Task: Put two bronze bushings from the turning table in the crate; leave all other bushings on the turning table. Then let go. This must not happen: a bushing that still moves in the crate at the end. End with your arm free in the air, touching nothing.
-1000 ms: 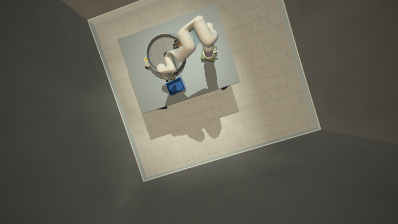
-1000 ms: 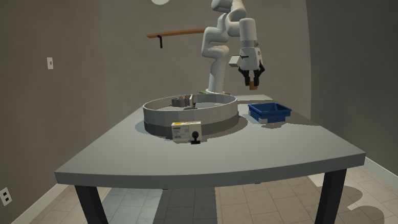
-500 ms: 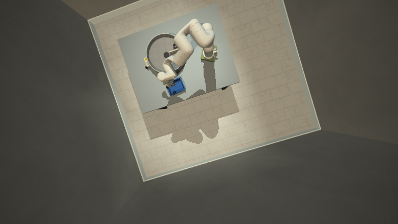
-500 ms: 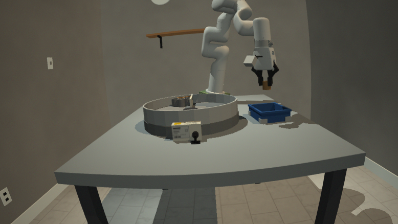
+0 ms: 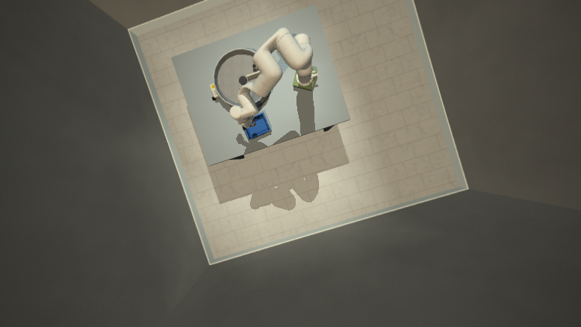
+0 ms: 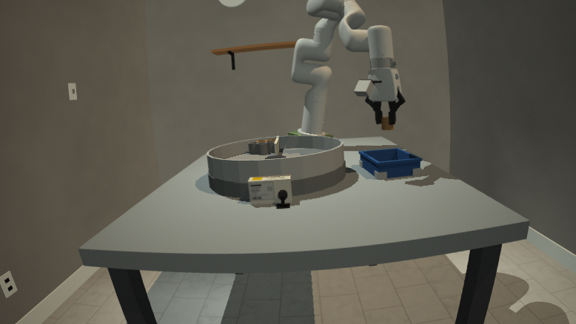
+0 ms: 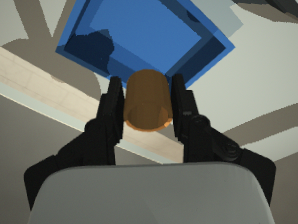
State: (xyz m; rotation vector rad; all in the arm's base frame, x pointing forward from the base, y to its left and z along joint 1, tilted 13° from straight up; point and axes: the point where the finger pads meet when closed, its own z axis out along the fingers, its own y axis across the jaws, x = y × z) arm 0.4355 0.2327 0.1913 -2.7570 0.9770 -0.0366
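- Two fingers (image 6: 392, 113) clamped on one bronze bushing (image 6: 386, 123) (image 7: 148, 100).
- One blue crate (image 5: 258, 126) (image 6: 397, 166) (image 7: 145, 25) below them, on the bench (image 5: 284, 109) (image 6: 297, 229).
- One turning table (image 5: 218, 77) (image 6: 278, 168) beside it, carrying several bushings (image 6: 260, 147), exact count unclear.

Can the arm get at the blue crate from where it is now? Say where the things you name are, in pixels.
Probably yes: the gripper (image 6: 386, 116) (image 7: 147, 89), shut on a bronze bushing (image 6: 387, 123) (image 7: 147, 95), hangs above the blue crate (image 6: 394, 163) (image 7: 142, 27), and nothing visible blocks the way down.
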